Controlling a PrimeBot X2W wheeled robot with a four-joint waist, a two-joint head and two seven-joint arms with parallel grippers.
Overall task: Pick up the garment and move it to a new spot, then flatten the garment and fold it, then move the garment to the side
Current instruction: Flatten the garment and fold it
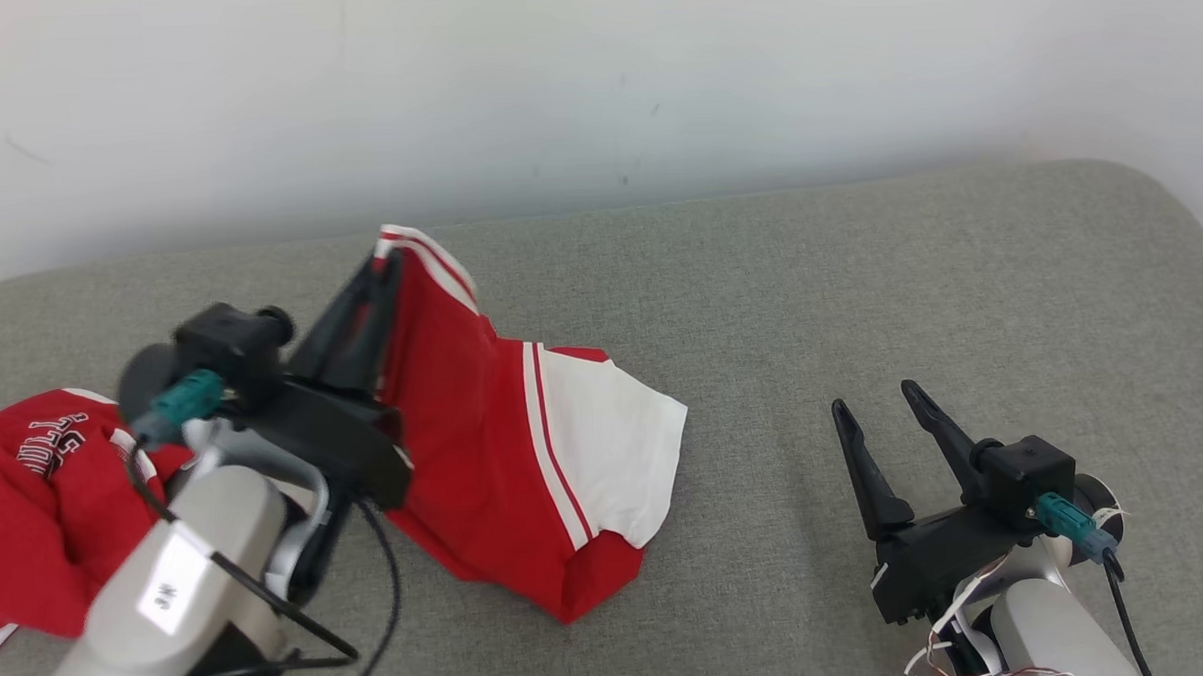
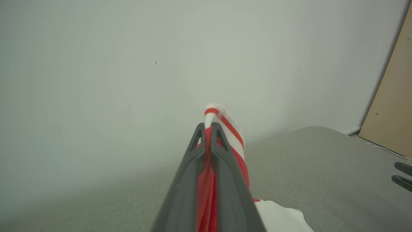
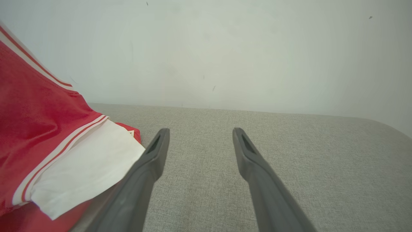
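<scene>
The garment (image 1: 485, 432) is a red shirt with white panels and red-white striped trim, lying crumpled on the grey padded surface (image 1: 860, 289). My left gripper (image 1: 384, 264) is shut on its striped edge and holds that edge lifted above the surface. In the left wrist view the gripper (image 2: 208, 127) has red cloth pinched between its fingers, and the striped trim (image 2: 222, 117) sticks out past the tips. My right gripper (image 1: 872, 401) stands open over bare surface to the right of the garment. In the right wrist view the garment (image 3: 48, 145) lies left of that open gripper (image 3: 199, 132).
A pale wall (image 1: 593, 88) rises right behind the grey surface. The surface's rounded corner (image 1: 1157, 199) is at the far right. A tan board (image 2: 391, 103) leans beyond that corner. Another garment with white lettering (image 1: 50, 447) lies at the far left.
</scene>
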